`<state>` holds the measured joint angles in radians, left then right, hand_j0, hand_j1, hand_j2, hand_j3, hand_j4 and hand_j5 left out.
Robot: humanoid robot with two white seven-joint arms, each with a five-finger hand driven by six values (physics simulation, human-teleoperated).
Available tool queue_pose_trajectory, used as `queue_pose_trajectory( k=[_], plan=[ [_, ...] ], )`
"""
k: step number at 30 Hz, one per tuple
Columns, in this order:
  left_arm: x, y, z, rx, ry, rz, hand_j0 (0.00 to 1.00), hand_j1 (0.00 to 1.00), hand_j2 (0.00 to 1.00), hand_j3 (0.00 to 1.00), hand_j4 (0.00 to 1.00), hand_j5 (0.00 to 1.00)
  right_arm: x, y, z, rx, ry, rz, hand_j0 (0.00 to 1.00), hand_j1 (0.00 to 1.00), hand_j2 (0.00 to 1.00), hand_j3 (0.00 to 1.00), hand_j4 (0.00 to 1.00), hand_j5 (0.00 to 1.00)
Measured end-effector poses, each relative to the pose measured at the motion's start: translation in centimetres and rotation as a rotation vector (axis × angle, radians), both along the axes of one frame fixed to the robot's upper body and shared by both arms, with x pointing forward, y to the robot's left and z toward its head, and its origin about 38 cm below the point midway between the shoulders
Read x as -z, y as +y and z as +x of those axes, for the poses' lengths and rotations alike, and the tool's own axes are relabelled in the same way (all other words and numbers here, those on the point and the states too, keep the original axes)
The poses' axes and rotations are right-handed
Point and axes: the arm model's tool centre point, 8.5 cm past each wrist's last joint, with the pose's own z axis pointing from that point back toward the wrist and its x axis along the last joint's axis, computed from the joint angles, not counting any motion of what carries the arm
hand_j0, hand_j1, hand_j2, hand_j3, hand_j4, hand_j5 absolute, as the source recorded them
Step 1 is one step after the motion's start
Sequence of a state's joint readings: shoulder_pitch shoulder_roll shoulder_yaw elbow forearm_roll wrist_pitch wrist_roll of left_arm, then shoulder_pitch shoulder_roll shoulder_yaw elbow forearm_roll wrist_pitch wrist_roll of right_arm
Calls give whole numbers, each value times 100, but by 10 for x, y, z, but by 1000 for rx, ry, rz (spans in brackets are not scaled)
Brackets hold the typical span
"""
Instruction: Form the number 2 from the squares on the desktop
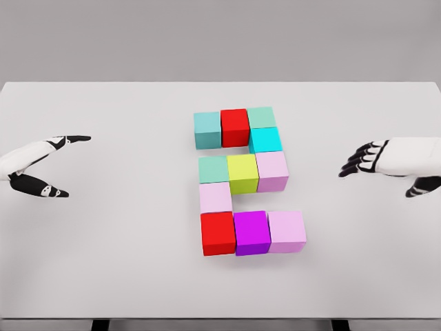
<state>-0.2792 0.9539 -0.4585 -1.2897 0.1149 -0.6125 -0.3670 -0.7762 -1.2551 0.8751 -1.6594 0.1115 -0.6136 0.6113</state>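
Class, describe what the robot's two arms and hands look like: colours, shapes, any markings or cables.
Both arms are smooth white shells. The left hand has black fingers with small white segments at the joints. The right hand shows slim black fingers with white knuckle bands. No cables, labels or sleeves are visible.

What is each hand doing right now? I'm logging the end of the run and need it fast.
Left hand: open, holding nothing, away from the blocks.
Right hand: open, fingers relaxed, holding nothing.
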Motion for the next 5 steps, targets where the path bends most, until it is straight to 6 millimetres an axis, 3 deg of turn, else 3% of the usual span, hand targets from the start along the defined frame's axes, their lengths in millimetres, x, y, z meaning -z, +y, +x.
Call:
queue_pose_trajectory(
  k=[3, 5],
  plan=[
    [0, 0, 0, 0, -1, 0, 100, 100, 100, 100, 100, 100, -34, -20, 11, 94, -32, 146, 100, 100, 100, 100, 100, 100],
    [0, 0, 0, 0, -1, -1, 100, 100, 100, 100, 100, 100, -46, -26, 13, 119, -37, 217, 100, 100, 100, 100, 100, 100]
  ],
)
